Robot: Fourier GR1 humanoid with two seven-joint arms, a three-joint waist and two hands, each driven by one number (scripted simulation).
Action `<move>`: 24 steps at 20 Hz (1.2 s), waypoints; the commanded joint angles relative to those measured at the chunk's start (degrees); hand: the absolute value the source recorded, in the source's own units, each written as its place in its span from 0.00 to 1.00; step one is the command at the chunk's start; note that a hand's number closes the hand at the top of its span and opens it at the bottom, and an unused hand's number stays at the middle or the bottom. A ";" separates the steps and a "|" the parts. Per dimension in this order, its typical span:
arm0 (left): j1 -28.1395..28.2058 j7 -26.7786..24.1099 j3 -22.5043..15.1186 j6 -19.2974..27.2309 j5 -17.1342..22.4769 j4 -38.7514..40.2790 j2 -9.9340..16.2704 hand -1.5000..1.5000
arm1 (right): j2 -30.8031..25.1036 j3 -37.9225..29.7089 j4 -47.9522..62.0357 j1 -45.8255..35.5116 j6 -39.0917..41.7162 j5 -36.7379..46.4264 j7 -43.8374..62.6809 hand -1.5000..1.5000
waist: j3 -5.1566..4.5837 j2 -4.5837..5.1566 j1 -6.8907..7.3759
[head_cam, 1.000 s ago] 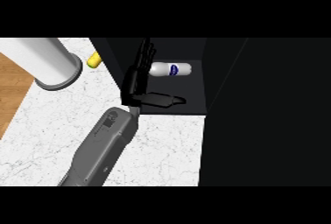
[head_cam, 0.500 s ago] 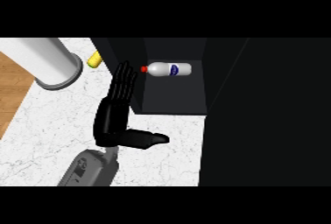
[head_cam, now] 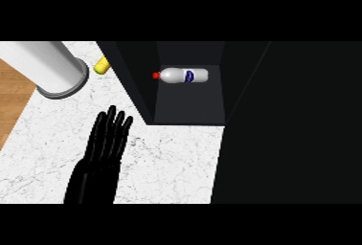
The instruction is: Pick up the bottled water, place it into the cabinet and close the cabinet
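White marble counter [head_cam: 170, 162], dark open cabinet [head_cam: 187, 103]. Bottle [head_cam: 181, 76] lying on its side inside, red cap left. Left hand [head_cam: 102, 153] flat, fingers straight, holding nothing, wrist cut off below. Right hand unseen.

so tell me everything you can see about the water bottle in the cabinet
The bottled water is a small pale, whitish bottle that looks like plastic, with a red cap at its left end and a dark blue oval label around its middle. It lies on its side inside the dark cabinet, lengthwise across the view, cap pointing left toward the cabinet's left wall. It rests on the cabinet's floor near the back. No hand touches it; the one hand in view is open over the counter, apart from it.
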 commanded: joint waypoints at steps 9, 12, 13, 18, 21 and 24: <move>23.68 -8.43 6.01 -6.38 4.95 -17.47 9.56 0.00 | -6.54 11.91 -5.57 -0.98 5.84 8.24 4.59 1.00 | -0.11 -0.14 0.96; 26.89 -8.30 8.87 -8.57 8.05 -18.64 10.87 0.00 | -4.34 17.82 -6.69 -2.69 4.09 13.29 6.52 1.00 | -0.12 -0.08 0.60; 29.08 -10.57 12.42 -11.64 10.73 -18.67 12.41 0.00 | -6.45 16.66 -8.54 -0.79 4.84 12.46 5.39 1.00 | -0.12 -0.14 0.40; 35.82 -11.81 14.89 -15.44 13.56 -22.62 13.56 0.00 | -0.71 24.21 -9.38 -5.45 1.21 18.06 13.34 1.00 | -0.18 -0.16 1.18; 37.18 -10.90 17.91 -18.04 17.22 -23.61 15.07 0.00 | 2.00 25.21 -7.72 -9.54 1.27 18.32 17.42 1.00 | -0.21 0.03 1.80; 37.07 -13.93 20.82 -21.80 18.03 -18.35 15.08 0.00 | 5.29 26.74 -6.70 -11.83 0.56 17.55 21.66 1.00 | -0.31 0.13 1.74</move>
